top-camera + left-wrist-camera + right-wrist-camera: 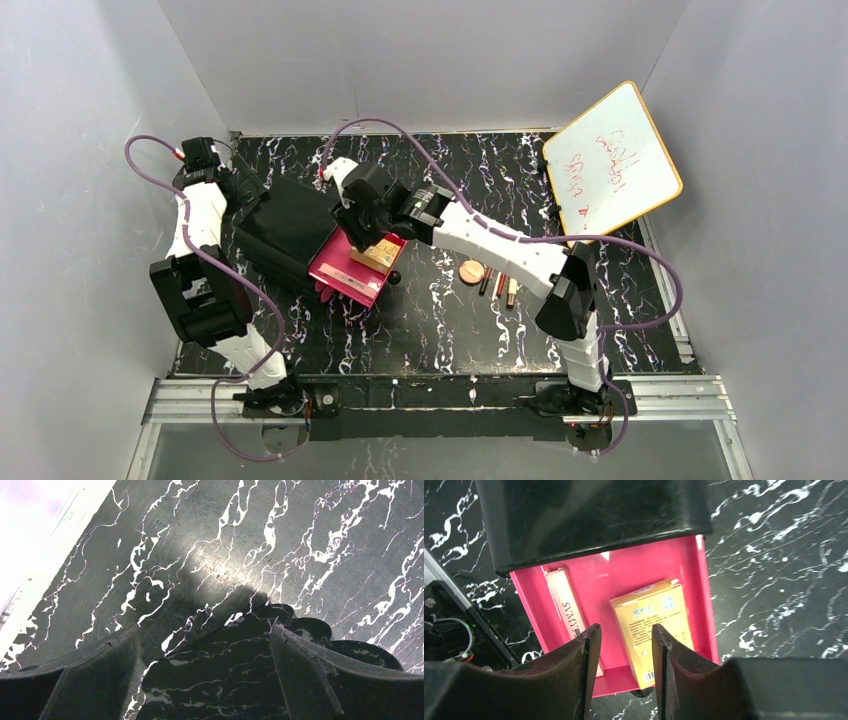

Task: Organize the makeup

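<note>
The yellow boxy packet [651, 620] lies in the open pink drawer [624, 580] of the black box [290, 225], beside the pink tube [566, 607]. My right gripper [624, 632] hovers just above the drawer's front, open and empty; it also shows in the top view [362, 240]. The round peach compact [471, 271], the thin dark pencil [485, 283], the red pencil [499, 284] and the tan stick [512, 291] lie on the table under the right arm. My left gripper [205, 635] is open, its fingers above the marbled table.
An orange-rimmed whiteboard [612, 160] leans at the back right. The black marbled table [440, 330] is walled by grey panels on three sides. A purple cable [430, 150] arcs over the right arm.
</note>
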`<state>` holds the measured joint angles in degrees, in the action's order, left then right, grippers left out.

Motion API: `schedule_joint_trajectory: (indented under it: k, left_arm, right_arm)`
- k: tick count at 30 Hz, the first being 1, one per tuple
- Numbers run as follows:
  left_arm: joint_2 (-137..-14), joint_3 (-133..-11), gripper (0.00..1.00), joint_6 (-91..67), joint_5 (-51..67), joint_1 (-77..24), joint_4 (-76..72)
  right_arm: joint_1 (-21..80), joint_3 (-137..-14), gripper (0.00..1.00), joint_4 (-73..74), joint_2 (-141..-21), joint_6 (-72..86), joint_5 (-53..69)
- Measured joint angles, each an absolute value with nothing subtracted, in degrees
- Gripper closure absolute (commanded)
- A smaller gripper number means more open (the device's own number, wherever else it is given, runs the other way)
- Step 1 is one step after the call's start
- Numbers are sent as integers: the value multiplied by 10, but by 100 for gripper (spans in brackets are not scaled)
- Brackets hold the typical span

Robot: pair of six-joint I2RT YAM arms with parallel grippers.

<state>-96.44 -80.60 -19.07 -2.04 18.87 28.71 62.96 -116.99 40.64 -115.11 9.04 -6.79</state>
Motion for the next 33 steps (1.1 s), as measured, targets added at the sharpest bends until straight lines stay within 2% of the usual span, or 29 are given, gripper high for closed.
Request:
schedule_joint_trajectory:
  k: [4,6,7,13,17,23,33]
  left_arm:
    - [-964,-806,2,-190,-20,189,287]
    - [-964,-806,2,-190,-20,189,287]
    - [-964,-806,2,-190,-20,189,287]
    - [-964,-806,2,-190,-20,189,288]
    - [-964,-806,2,-190,-20,188,288]
    - [-964,-806,2,-190,-20,184,288]
    - [-964,-806,2,-190,-20,184,288]
  right_arm:
    - [620,-1185,48,430,-1128,75,-99]
    - [615,-1164,42,435,-1098,70,-108]
    - [613,-1139,37,436,-1075,68,-111]
    - [607,-890,34,430,-897,73,-111]
    - [608,-758,33,415,-843,91,-90]
    - [608,-705,32,380,-860,110,-61]
    - [614,-778,31,289,-977,101,-45]
